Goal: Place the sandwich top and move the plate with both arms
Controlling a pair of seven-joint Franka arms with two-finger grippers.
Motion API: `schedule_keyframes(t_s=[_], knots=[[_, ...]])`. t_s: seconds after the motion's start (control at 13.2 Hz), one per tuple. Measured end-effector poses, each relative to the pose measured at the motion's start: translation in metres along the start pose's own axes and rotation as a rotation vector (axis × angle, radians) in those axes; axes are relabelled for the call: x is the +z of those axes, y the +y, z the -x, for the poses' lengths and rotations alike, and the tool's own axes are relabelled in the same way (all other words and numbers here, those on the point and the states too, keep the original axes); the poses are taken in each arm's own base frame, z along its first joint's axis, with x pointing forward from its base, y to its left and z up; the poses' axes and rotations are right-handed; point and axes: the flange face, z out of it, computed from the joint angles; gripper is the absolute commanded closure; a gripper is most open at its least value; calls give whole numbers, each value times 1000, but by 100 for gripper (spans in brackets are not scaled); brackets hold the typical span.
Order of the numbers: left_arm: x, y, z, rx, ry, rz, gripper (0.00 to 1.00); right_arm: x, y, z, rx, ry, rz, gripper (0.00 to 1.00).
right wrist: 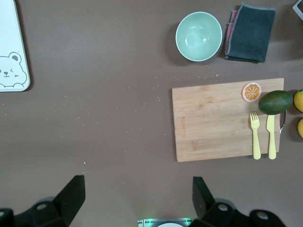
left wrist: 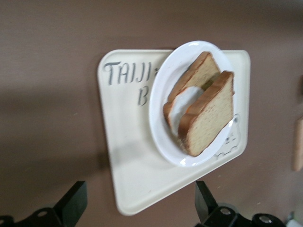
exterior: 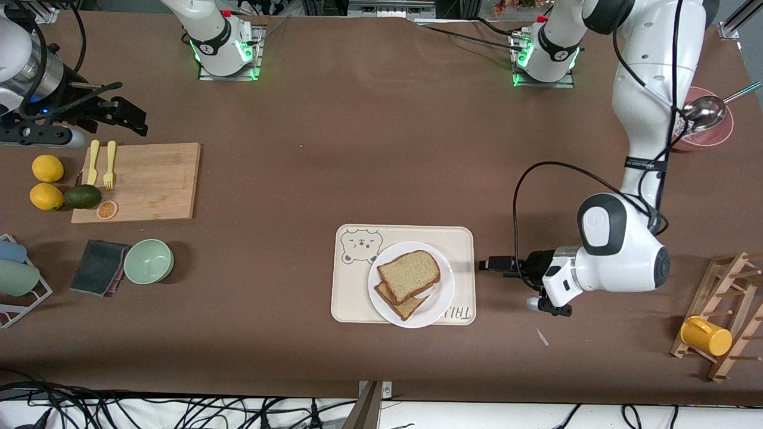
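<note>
Reading "TAIJI": tray [left wrist: 128, 156] under plate [left wrist: 163, 137].

Brown table [exterior: 369, 149] (matte), white floor edge, black cables [exterior: 119, 411]

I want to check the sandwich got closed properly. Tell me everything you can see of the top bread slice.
The top bread slice is light tan with a brown crust and a domed edge. It rests tilted on the darker lower slice, offset from it, with white filling showing between. Both sit on the white plate on the bear tray. Nothing grips it.

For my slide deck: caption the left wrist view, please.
Open left gripper faces sandwich top on plate.
</note>
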Motion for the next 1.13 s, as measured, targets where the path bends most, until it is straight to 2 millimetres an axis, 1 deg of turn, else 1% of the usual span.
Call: schedule_keyframes(t_s=[0.15, 0.3, 0.38, 0.53, 0.75, 0.98, 1.13], knots=[[-26, 11, 10, 51, -52, -125, 0, 0, 0, -1, 0, 4, -1, 0], [-62, 25, 24, 100, -102, -254, 0, 1, 0, -3, 0, 9, -2, 0], [-83, 33, 31, 118, -114, -309, 0, 2, 0, -4, 0, 10, -2, 0], [-134, 50, 48, 137, -108, -393, 0, 3, 0, -6, 0, 13, -4, 0], [-207, 73, 79, 138, -73, -452, 0, 0, 1, -8, 3, 32, -8, 0], [-266, 98, 111, 145, -32, -565, 0, -3, 2, -8, 7, 38, -10, 0], [-302, 123, 137, 158, 17, -600, 0, -4, 5, -8, 13, 40, -11, 0]])
